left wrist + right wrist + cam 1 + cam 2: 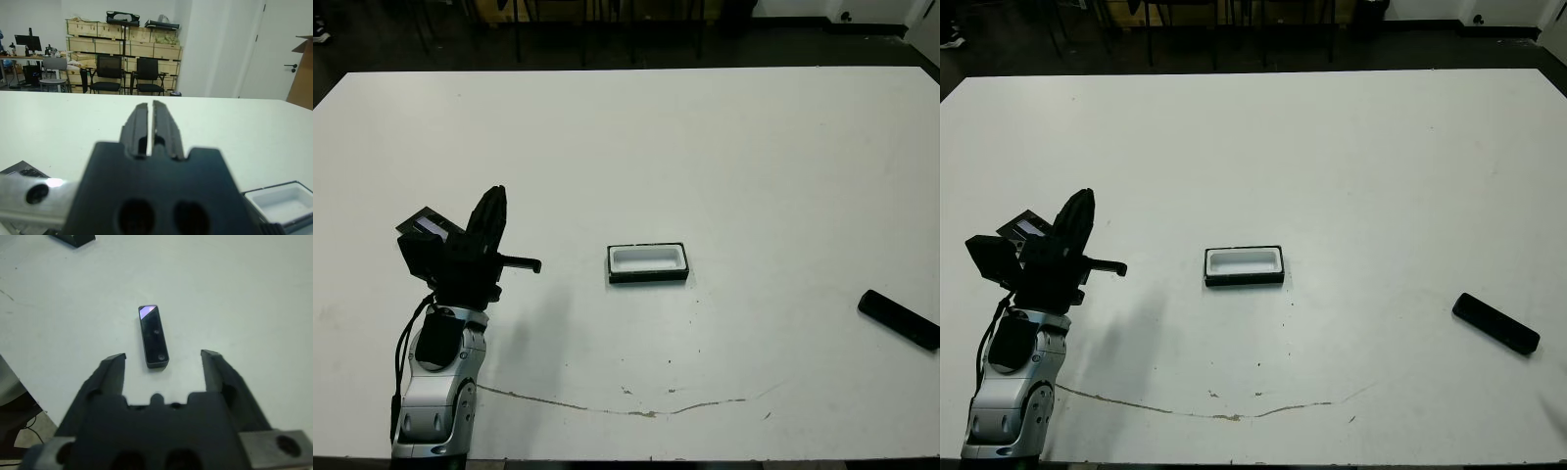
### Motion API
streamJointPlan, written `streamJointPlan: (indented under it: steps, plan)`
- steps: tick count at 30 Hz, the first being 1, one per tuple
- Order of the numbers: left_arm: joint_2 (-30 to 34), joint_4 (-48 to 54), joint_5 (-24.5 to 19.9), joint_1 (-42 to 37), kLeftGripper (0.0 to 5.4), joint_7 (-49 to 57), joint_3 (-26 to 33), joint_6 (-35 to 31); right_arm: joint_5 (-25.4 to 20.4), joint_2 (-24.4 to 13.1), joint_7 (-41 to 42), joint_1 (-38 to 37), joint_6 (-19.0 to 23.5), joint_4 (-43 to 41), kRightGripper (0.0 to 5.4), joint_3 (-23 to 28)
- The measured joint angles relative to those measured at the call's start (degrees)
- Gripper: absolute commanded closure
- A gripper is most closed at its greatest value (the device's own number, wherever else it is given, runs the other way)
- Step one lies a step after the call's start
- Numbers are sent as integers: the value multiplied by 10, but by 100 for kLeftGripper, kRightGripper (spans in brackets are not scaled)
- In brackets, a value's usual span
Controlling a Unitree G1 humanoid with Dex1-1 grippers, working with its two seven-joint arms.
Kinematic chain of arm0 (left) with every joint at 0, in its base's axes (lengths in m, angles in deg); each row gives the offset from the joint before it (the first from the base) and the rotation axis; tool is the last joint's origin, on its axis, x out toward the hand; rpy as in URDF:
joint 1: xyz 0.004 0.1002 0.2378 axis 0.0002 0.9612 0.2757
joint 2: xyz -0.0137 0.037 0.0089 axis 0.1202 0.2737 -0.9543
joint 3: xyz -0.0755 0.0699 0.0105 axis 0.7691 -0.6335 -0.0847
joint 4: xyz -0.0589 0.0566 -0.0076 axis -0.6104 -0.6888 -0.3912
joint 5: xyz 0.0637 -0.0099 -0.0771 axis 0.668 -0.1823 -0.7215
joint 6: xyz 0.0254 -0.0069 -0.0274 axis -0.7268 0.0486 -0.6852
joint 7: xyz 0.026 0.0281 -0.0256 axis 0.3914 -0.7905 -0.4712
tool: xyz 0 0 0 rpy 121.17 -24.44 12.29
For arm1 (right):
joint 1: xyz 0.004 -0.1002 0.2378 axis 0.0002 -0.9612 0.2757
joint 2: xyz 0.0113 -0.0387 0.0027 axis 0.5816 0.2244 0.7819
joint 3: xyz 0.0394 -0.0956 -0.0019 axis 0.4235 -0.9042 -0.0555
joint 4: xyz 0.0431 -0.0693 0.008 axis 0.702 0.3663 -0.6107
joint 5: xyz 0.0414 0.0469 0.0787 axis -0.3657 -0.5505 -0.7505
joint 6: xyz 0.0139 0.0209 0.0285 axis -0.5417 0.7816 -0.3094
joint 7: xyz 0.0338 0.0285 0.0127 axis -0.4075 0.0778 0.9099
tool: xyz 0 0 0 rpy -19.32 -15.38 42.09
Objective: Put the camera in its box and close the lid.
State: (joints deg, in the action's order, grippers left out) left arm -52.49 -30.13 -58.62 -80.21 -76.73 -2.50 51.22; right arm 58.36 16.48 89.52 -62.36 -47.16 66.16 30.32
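Left arm [435,392]: silver-grey casing, black cable alongside, black boxy wrist housing. Jaws black, ridged; silver screwed brackets beside both.

Bright even light, wrist foregrounds blurred

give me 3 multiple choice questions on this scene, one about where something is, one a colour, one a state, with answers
1. Where does the camera lie?
A. inside the box
B. on the table toward the robot's right
C. on top of the lid

2. What colour is the lining of the box?
A. white
B. red
C. yellow

3. How do the jaws of the right gripper stand?
A. shut on the camera
B. shut on nothing
C. open, with the camera lying ahead of them

Answers:
1 B, it lies alone on the table, well to the right of the box.
2 A, the tray's inside is white within a black rim.
3 C, the right wrist view shows a wide gap between the fingers.
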Motion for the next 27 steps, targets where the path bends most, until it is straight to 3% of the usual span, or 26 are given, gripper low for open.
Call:
streamJointPlan:
  steps: [9,16,23,27]
  plan:
    - [0,-1,2,0,540,0,0,-1,19,18,0,33,6,48,3,-64]
    - [0,0,4,0,540,1,-1,-1,54,30,-21,58,-3,75,3,-102]
    - [0,-1,3,0,540,0,-1,0,55,45,-32,78,-31,94,3,-119]
    - [0,-2,4,0,540,0,-1,0,54,52,-53,81,-18,82,3,-127]
